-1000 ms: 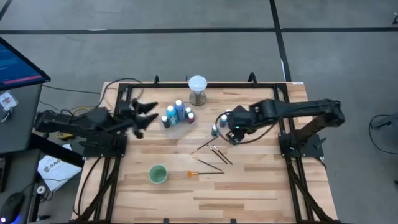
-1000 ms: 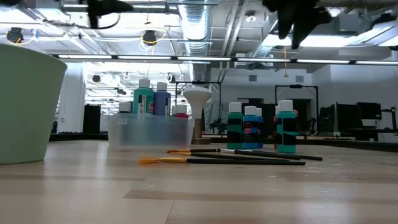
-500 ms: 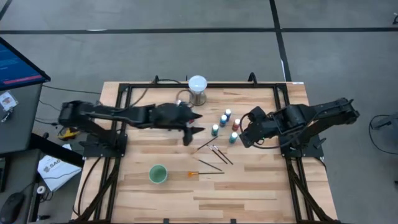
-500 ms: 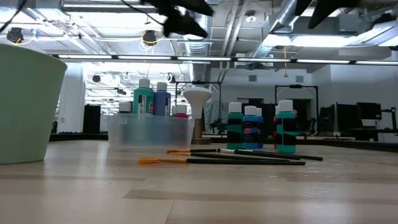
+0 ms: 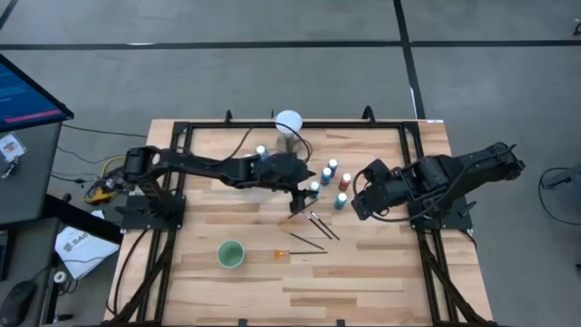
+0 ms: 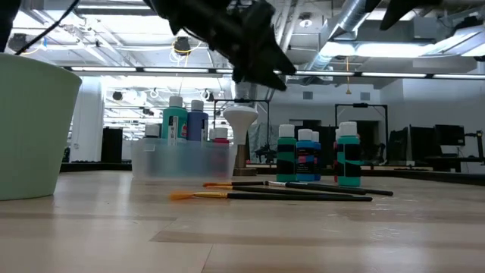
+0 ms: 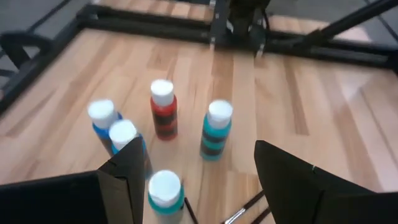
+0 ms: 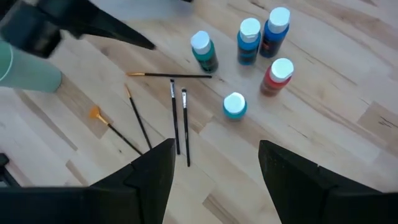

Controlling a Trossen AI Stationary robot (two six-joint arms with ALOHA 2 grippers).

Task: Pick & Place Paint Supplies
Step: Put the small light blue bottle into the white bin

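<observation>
Grey floor (image 5: pixel 272 73), exposed ceiling ducts (image 6: pixel 242 30)

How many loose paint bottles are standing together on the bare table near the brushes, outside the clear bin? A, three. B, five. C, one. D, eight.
B: the right wrist view shows five white-capped bottles clustered on the table beside the brushes: two teal, two blue and one red.

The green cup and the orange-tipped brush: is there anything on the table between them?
No. In the high view, only bare wood lies between the green cup and the orange-tipped brush.
</observation>
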